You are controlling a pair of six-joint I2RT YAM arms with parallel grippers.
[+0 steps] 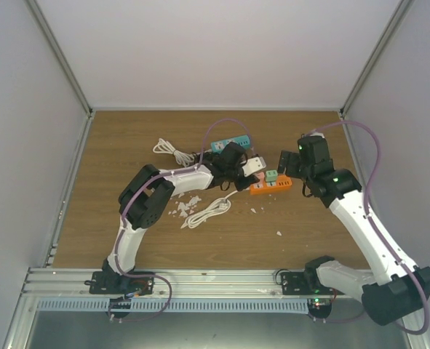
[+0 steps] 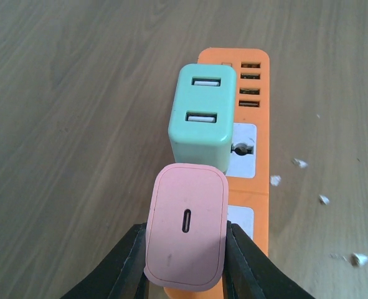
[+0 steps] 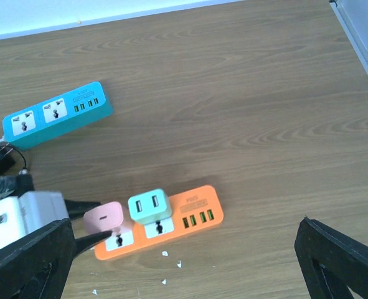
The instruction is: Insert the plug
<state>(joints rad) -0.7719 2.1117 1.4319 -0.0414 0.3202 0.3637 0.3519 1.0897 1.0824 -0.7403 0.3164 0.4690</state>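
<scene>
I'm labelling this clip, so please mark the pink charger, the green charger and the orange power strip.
pink charger [image 2: 185, 252], left wrist view, back face below its port.
green charger [image 2: 199, 99], left wrist view, face between its two ports.
orange power strip [image 2: 249, 191], left wrist view, bare orange between two sockets.

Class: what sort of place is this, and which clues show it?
Likely a robot test cell: panel walls enclose a wooden table, with left arm and right arm bolted at its edge.

Overhead, 2 wrists; common orange strip [image 1: 280, 185]
</scene>
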